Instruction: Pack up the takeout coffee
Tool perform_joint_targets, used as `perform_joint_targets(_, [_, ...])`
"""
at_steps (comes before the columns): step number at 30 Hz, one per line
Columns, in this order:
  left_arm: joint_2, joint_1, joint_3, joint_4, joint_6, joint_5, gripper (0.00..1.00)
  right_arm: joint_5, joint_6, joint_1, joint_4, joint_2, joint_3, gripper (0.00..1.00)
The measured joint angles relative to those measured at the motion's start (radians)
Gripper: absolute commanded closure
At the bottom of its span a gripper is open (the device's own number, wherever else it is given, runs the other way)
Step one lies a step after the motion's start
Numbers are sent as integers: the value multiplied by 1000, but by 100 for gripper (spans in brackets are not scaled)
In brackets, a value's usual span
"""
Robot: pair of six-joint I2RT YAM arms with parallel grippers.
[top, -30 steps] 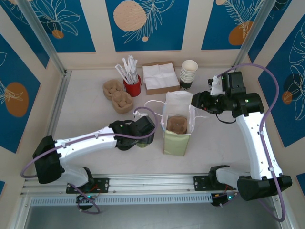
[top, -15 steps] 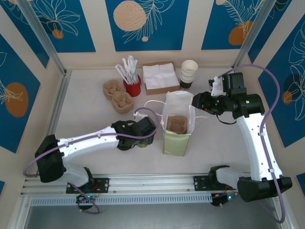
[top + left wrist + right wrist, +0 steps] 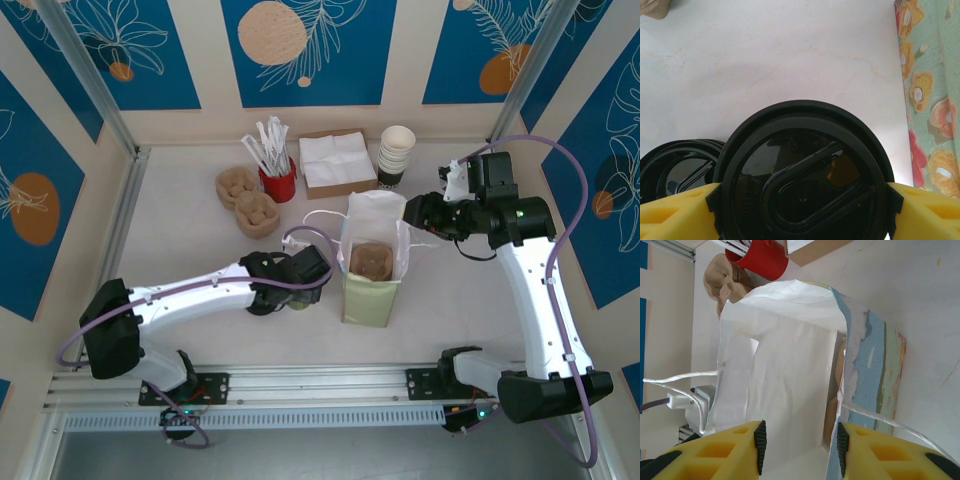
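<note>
**Top external:** the left gripper (image 3: 300,283) is clasping the takeout coffee (image 3: 297,301) just left of 1 paper bag (image 3: 372,292). The right gripper (image 3: 412,215) is hovering at the bag's right rim.

**Left wrist:** 2 yellow fingers (image 3: 675,215) are pinching the black-lidded takeout coffee.

**Right wrist:** the right gripper's jaws are standing apart, facing the bag's mouth.

We see a glossy, mirror-smooth black plastic lid (image 3: 805,175) between matt yellow fingers (image 3: 675,215). The table (image 3: 790,50) looks smooth, pale and faintly veined. The bag (image 3: 785,365) is creased matt paper, printed outside.

Left gripper (image 3: 802,202), takeout coffee (image 3: 800,160) — held beside bag (image 3: 372,290)
</note>
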Motion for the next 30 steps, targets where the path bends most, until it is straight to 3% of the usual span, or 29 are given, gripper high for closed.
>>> perform_joint_targets(14, [19,0,14,-4,0,4,17,-11,0,-5,-1,-17,-14,55])
perform_joint_targets(30, [27,1,16,20,16,3,27,-14,-5,-27,-2,-18,-14,55])
